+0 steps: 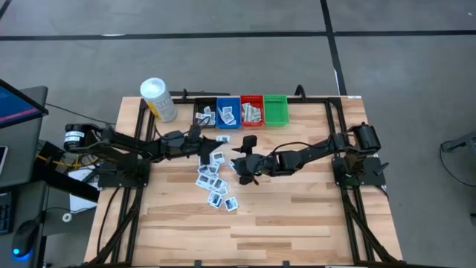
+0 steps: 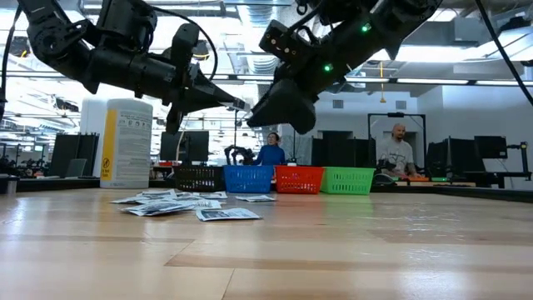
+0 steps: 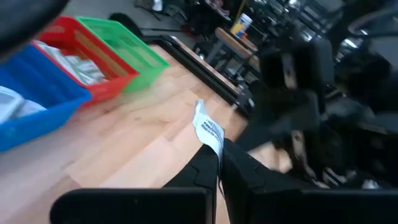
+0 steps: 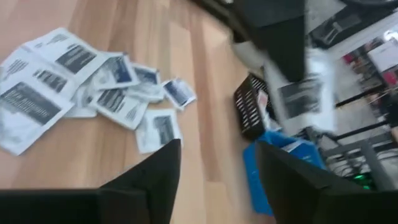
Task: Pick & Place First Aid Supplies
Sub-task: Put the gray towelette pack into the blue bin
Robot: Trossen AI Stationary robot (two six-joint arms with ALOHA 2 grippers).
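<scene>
Packets (image 1: 214, 181) mostly unsorted at six o'clock of bins (image 1: 240, 111); one pinched in left gripper (image 3: 217, 163), right gripper (image 4: 217, 167) spread, empty.

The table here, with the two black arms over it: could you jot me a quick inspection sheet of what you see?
Surface: wooden table, bare at the near side.
Job's things: packets piled mid-table; more in the black, blue and red bins.
Clutter: white container at the back left.
Grippers: left gripper shut on one packet; right gripper open, empty.
Cables: along the table's side rails.
Surroundings: people seated behind the table.
</scene>
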